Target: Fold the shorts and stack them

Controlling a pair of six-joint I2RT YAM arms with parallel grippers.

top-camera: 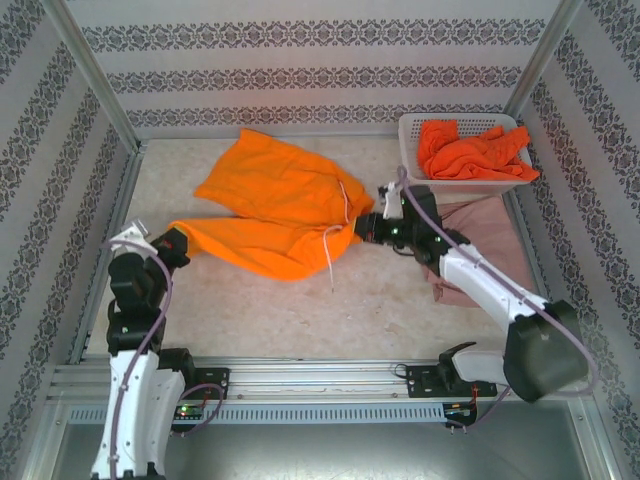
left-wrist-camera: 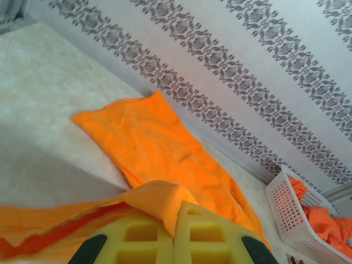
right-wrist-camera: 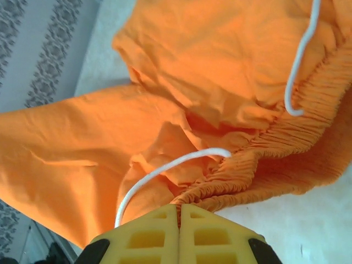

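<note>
The orange shorts (top-camera: 275, 205) lie spread across the middle of the table, with a white drawstring (top-camera: 330, 255) trailing from the waist. My left gripper (top-camera: 182, 242) is shut on the hem of the near leg at the left, and the cloth (left-wrist-camera: 154, 137) folds up over its pads (left-wrist-camera: 137, 236). My right gripper (top-camera: 362, 228) is shut on the gathered waistband (right-wrist-camera: 258, 159) at the right, beside the drawstring (right-wrist-camera: 165, 170). Dusty pink shorts (top-camera: 490, 225) lie flat under my right arm. Red-orange shorts (top-camera: 470, 150) sit bunched in the basket.
A white mesh basket (top-camera: 470, 188) stands at the back right corner, also seen in the left wrist view as the basket (left-wrist-camera: 289, 212). Patterned walls enclose the table on three sides. Bare tabletop (top-camera: 300, 310) lies in front of the orange shorts.
</note>
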